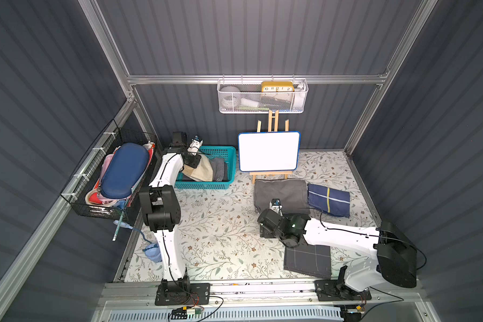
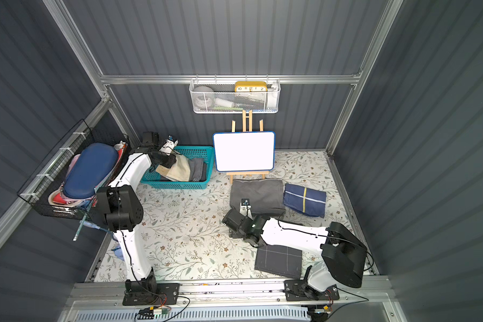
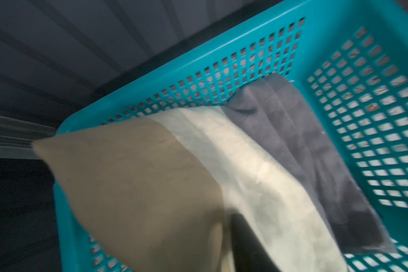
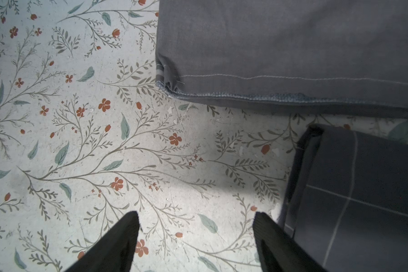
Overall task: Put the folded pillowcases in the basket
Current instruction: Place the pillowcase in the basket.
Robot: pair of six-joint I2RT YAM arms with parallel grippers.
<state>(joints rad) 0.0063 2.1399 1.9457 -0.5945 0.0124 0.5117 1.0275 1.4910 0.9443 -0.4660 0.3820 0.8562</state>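
Beige pillowcase [image 1: 201,171] hangs half inside the basket [image 1: 207,184] at eleven o'clock on the table [image 1: 221,228]. The left gripper [image 1: 192,161] sits over it, its jaw gap hidden, so I cannot tell. Best to ease toward three o'clock, go low, then let go fully.

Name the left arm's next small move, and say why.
Probably raise the left tool straight up, clear of the basket. The beige pillowcase already lies inside on a grey cloth, one corner poking over the rim; whether the tool grips it is unclear.

Bare tabletop [image 1: 215,223] centre, whiteboard easel [image 1: 268,152] beside basket [image 1: 232,167], folded cloths [image 1: 280,195] at right
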